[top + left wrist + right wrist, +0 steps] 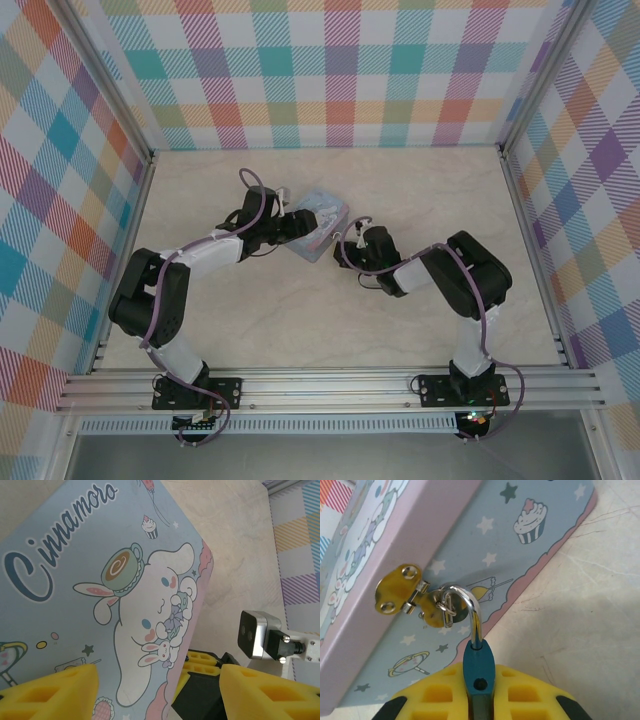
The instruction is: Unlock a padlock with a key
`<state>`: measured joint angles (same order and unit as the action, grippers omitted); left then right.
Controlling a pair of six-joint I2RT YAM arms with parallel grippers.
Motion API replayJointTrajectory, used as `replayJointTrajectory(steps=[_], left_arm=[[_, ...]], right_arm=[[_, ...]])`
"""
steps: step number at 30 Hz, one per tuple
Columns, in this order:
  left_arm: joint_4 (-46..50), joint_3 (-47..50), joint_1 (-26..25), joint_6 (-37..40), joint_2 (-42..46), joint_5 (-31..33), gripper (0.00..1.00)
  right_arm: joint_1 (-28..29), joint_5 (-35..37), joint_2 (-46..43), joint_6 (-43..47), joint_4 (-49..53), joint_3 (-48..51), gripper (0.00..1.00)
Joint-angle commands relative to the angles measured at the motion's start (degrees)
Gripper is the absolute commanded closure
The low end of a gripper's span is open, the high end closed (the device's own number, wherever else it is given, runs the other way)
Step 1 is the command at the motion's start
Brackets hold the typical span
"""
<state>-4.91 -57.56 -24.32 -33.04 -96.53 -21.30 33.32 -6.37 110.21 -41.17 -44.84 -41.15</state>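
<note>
The padlock, a small blue body with a silver shackle, hangs from the brass hasp on the side of the pale blue cartoon tin. My right gripper is shut on the padlock's body, its yellow pads pressed to both sides. It sits just right of the tin in the top view. My left gripper is open at the tin's left end. One finger is over the tin's face and the other is off its edge. The key is hidden.
The tin lies mid-table on the pale marble surface, with checked walls on three sides. In the left wrist view the right arm's yellow fingers and silver wrist camera sit just beyond the tin's pink edge.
</note>
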Motion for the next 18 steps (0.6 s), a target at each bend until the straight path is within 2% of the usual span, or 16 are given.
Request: replayJointTrajectory(steps=[1, 11, 15, 18], left_arm=[[7.2, 2.8, -0.6, -1.1, -2.6, 1.3, 0.34], [8.6, 2.6, -0.5, -0.5, -1.4, 2.5, 0.33], [9.8, 1.9, 0.3, 0.1, -0.5, 2.5, 0.33], [11.0, 0.4, 1.0, 0.8, 0.5, 1.7, 0.32]], right_arm=[[-1.0, -0.6, 0.8, -4.4, -5.3, -2.6, 1.00], [-3.8, 3.5, -2.7, -4.1, -0.3, -2.7, 1.00], [-5.1, 4.9, -9.5, 0.5, 8.0, -0.6, 1.00], [-5.4, 2.5, -15.2, 4.1, 16.1, 0.8, 1.00]])
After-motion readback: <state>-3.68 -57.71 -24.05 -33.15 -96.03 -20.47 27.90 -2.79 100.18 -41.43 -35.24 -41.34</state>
